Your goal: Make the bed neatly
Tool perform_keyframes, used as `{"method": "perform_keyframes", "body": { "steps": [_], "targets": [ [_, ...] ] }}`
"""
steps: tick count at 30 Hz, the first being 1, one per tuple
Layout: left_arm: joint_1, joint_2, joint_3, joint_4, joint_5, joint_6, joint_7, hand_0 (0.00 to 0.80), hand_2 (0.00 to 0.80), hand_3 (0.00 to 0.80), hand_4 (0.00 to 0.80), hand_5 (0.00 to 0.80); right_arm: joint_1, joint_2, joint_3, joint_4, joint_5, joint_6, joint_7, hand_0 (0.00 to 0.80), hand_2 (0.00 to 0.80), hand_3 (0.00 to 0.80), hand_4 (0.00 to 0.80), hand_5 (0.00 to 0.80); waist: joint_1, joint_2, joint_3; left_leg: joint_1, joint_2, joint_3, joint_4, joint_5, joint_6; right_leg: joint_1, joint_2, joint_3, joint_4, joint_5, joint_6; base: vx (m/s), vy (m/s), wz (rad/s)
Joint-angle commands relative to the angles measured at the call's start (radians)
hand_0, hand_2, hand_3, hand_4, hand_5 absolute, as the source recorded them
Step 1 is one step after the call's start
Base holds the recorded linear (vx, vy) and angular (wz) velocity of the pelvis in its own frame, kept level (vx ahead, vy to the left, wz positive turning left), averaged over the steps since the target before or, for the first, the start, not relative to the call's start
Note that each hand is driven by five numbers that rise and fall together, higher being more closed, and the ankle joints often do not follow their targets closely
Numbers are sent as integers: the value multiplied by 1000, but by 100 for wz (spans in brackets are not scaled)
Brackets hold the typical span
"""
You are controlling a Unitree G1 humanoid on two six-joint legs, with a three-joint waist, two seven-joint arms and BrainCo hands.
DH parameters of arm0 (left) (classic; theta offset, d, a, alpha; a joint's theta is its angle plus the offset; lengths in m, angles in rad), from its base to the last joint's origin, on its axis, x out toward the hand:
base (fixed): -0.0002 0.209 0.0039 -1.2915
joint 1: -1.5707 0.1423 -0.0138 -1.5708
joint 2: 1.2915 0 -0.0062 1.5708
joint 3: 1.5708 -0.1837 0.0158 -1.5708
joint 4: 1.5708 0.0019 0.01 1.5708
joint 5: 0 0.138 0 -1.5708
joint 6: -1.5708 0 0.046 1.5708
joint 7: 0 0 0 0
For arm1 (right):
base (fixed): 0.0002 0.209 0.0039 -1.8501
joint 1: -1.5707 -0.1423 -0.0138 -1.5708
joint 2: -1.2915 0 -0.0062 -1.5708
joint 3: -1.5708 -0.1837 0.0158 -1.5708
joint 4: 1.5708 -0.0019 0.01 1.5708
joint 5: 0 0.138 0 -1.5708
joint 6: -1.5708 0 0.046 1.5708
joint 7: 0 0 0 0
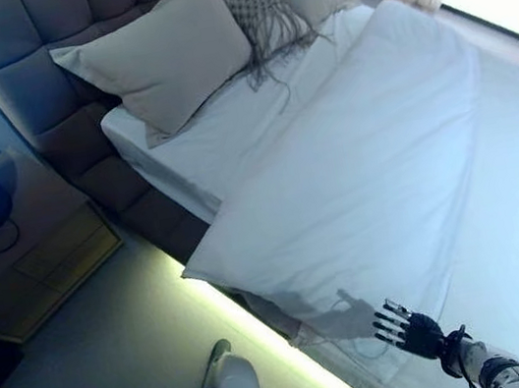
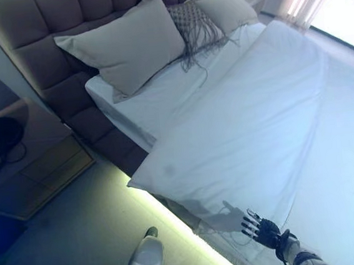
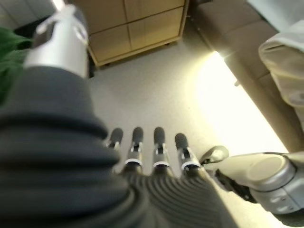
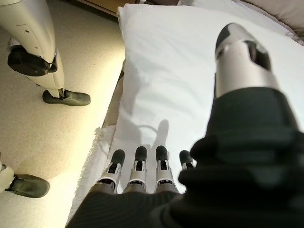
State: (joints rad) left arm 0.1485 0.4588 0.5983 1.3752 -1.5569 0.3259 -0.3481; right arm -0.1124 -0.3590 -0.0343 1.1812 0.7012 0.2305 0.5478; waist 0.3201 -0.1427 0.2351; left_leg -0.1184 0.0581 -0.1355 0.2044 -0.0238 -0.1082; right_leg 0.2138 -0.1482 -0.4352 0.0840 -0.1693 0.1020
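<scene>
Right hand (image 1: 410,329) of mine hovers with straight, spread fingers just above the near side edge of the bed, holding nothing.

Under it the white duvet (image 1: 374,165) lies spread over most of the bed (image 1: 159,216), its upper corner (image 1: 197,264) reaching the near side edge and its top hem running aslant, with bare sheet (image 1: 201,144) between it and the pillows (image 1: 162,56) at the headboard (image 1: 36,52). A fringed cushion (image 1: 259,15) sits between the pillows. My left hand (image 3: 152,147) hangs relaxed over the floor beside the bed, empty. I judge I'm at the smoothing stage; next I should lower my right hand onto the duvet's side edge, grip it and tug it square. A nightstand (image 1: 37,261) stands by the headboard.
</scene>
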Motion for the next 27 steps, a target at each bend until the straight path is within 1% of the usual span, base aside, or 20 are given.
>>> {"method": "perform_keyframes", "body": {
  "steps": [1,3,4,6,7,8,9,12,13,15,16,19,20,23,25,27],
  "targets": [
    [17,18,17,13,111,-54,-37,0,0,0,0,0,10,-46,-30,-27,22,-5,22,0,0,0,0,0,-17,43,-68,110,18,14,-79,-29,42,-95,-71,19,72,80,0,38,-10,-9],
    [6,13,7,-4,184,-98,-22,0,0,0,0,0,15,-47,-33,-29,14,-8,26,0,0,0,0,0,-30,49,-79,122,20,26,-103,-20,42,-93,-69,28,58,87,3,24,-14,-19],
    [-8,16,-3,-14,249,-143,19,0,0,0,0,0,18,-52,-34,-27,0,-12,34,0,0,0,0,0,-45,55,-91,130,21,38,-122,-12,41,-93,-69,37,46,94,6,16,-9,-14],
    [-32,20,-28,-32,359,-201,46,0,0,0,0,0,19,-62,-37,-33,-17,-10,33,0,0,0,0,0,-70,62,-110,142,24,58,-155,4,40,-96,-68,51,25,107,11,11,-16,-14],
    [-50,22,-48,-43,378,-224,75,0,0,0,0,0,22,-69,-34,-40,-36,-6,35,0,0,0,0,0,-88,67,-122,148,26,77,-177,14,37,-98,-67,63,7,117,14,-13,-4,-38],
    [-55,21,-53,-47,378,-229,84,0,0,0,0,0,22,-72,-35,-41,-41,-6,35,0,0,0,0,0,-92,69,-127,144,25,81,-184,24,38,-102,-67,66,-1,128,14,-21,-2,-40],
    [-72,23,-77,-58,402,-254,97,0,0,0,0,0,23,-79,-33,-37,-57,-5,36,0,0,0,0,0,-113,74,-140,148,26,98,-205,36,36,-106,-65,77,-21,142,18,-16,-22,-42],
    [-96,1,-151,-82,495,-338,142,0,0,0,0,0,30,-87,-36,-23,-57,-4,44,0,0,0,0,0,-139,86,-161,159,31,129,-254,61,30,-108,-57,93,-67,173,23,6,-60,-42],
    [-109,-2,-198,-88,562,-368,163,0,0,0,0,0,37,-86,-38,-21,-45,-5,43,0,0,0,0,0,-154,90,-169,162,32,146,-271,72,27,-109,-55,98,-86,188,27,8,-74,-39],
    [-125,6,-258,-88,642,-404,191,0,0,0,0,0,57,-87,-39,-24,-25,-6,43,0,0,0,0,0,-175,96,-179,165,34,170,-285,80,24,-111,-52,109,-109,208,30,8,-73,-29],
    [-131,12,-286,-87,674,-407,196,0,0,0,0,0,68,-86,-41,-23,-14,-8,41,0,0,0,0,0,-186,99,-185,164,34,179,-291,83,23,-113,-50,113,-120,217,31,10,-74,-43],
    [-143,21,-374,-80,850,-435,219,0,0,0,0,0,96,-72,-43,-10,16,-20,24,0,0,0,0,0,-215,108,-194,159,32,203,-292,80,23,-116,-44,129,-149,239,34,3,-78,-38],
    [-148,25,-403,-80,904,-432,227,0,0,0,0,0,105,-65,-46,-1,39,-21,13,0,0,0,0,0,-224,110,-196,156,31,210,-292,79,23,-116,-41,133,-158,246,34,-1,-77,-23],
    [-166,28,-477,-57,1031,-442,244,0,0,0,0,0,117,-47,-46,35,88,-41,-9,0,0,0,0,0,-244,118,-204,153,28,228,-292,75,24,-123,-37,141,-169,250,34,-2,-65,-22],
    [-185,16,-532,-42,1119,-433,262,0,0,0,0,0,119,-27,-36,62,124,-65,-36,0,0,0,0,0,-259,121,-208,154,26,234,-292,71,26,-130,-30,152,-171,248,32,-2,-58,-23],
    [-194,-13,-592,-34,1193,-412,290,0,0,0,0,0,115,0,-26,85,171,-75,-79,0,0,0,0,0,-277,125,-211,165,29,251,-292,64,29,-137,-24,172,-171,245,28,10,-39,-18]
  ]
}}
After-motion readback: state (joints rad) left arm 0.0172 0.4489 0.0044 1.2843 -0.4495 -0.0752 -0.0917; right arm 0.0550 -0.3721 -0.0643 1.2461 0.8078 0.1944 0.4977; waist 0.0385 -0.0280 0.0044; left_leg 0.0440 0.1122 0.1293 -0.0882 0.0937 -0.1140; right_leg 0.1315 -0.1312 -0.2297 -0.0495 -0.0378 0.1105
